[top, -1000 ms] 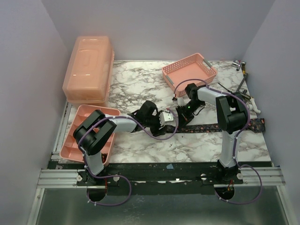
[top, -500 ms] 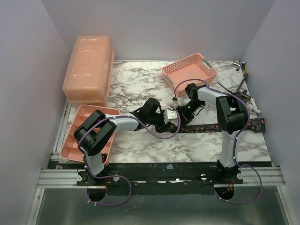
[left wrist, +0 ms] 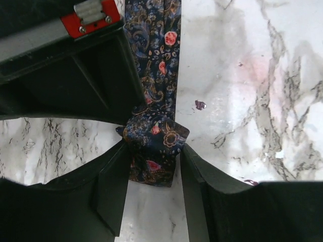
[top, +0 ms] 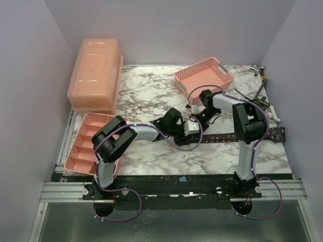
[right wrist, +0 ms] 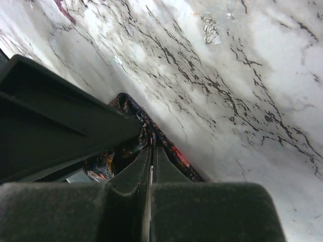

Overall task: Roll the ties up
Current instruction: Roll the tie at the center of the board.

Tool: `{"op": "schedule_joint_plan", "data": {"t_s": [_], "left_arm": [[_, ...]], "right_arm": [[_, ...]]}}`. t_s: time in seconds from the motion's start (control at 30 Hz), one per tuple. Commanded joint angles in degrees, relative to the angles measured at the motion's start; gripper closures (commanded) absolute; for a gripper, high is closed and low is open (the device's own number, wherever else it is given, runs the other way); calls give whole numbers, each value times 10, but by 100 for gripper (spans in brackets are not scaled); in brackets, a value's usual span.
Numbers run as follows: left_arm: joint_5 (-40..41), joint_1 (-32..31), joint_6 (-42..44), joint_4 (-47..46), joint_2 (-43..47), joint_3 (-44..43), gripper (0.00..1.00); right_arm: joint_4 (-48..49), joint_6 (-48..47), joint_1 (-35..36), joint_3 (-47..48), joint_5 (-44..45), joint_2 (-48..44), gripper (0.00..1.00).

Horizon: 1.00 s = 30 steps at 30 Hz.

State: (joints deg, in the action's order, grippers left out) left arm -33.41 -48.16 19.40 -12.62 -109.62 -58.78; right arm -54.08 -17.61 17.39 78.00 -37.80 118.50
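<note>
The left tool [left wrist: 153, 157] is closing around the rolled end of the tie [left wrist: 154, 132]; just ahead, the right tool [right wrist: 151, 151], jaws together, pinches the tie at its roll. If the right one slips, the roll could spring open.

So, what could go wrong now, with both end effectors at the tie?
1. The left end effector is still closing around a small, loose roll of the tie; it may unroll if released.
2. The closed right end effector sits very close; the two could collide while turning.
</note>
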Motion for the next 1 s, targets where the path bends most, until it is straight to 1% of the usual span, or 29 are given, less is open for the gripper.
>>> {"op": "schedule_joint_plan", "data": {"t_s": [0.0, 0.07, 0.13, 0.27, 0.43, 0.53, 0.6, 0.63, 0.7, 0.83, 0.97], "left_arm": [[57, -7, 2, 11, -28, -7, 56], [75, -7, 9, 24, -34, -8, 59], [89, -7, 16, 40, -34, -7, 63], [94, -7, 18, 59, -25, 4, 69], [100, -7, 1, 72, -22, 2, 69], [103, -7, -5, 76, -23, -1, 69], [104, -7, -7, 78, -25, -6, 69], [105, -7, -8, 79, -26, -8, 69], [107, -7, -10, 80, -26, -11, 68], [109, -7, -15, 82, -27, -14, 68], [109, -8, -19, 81, -27, -13, 67]], "right_arm": [[31, -2, 0, -9, 7, -2, 99], [24, -2, -1, -6, -1, -8, 97], [9, -5, -5, -1, -11, -14, 92], [-39, -6, -32, 25, -38, -20, 77], [-96, -15, -78, 44, -83, -31, 68], [-119, -17, -81, 38, -139, -44, 60], [-119, -5, -80, 27, -178, -49, 53], [-116, 3, -78, 21, -190, -47, 51], [-110, 14, -71, 9, -198, -38, 52], [-80, 37, -68, -11, -188, -24, 58], [-64, 51, -66, -10, -167, -3, 59]]}}
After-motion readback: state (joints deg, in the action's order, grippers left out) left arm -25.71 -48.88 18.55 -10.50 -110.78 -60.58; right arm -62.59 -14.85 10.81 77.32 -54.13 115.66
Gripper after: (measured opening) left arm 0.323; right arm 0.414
